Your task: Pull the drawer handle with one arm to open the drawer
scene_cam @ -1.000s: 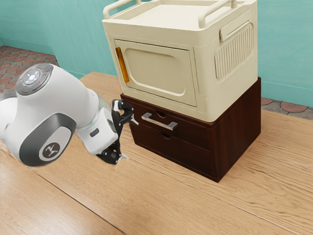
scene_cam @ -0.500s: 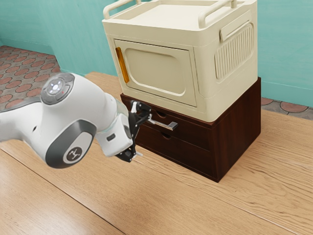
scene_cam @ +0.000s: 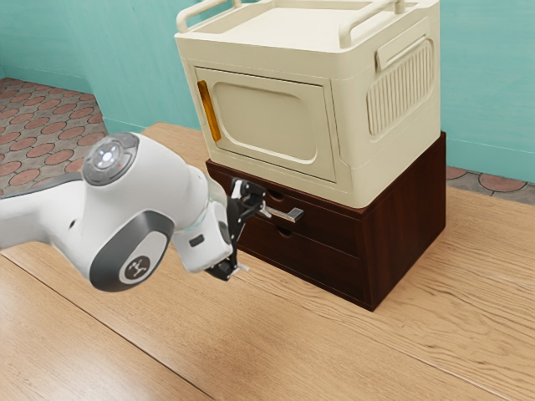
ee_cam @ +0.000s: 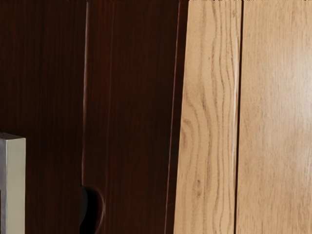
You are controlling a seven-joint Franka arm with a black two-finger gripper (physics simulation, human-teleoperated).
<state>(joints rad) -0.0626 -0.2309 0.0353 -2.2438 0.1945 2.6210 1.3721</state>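
You see the drawer handle [scene_cam: 287, 214] as smooth, shiny silver metal. The drawer unit [scene_cam: 405, 221] looks like dark red-brown wood, finely grained, with a soft sheen. Your table [scene_cam: 334, 351] is pale wood with bold grain and a satin gloss. The cream cabinet [scene_cam: 266, 117] looks like smooth, matt plastic.

My count from the remote station: one cream cabinet [scene_cam: 343, 150], one amber door grip [scene_cam: 209, 111], two top rails [scene_cam: 368, 16]. Below: one dark chest [scene_cam: 410, 217], two drawers [scene_cam: 326, 261], one metal handle [scene_cam: 287, 214], two notches [scene_cam: 285, 231]. One arm [scene_cam: 159, 196], left.
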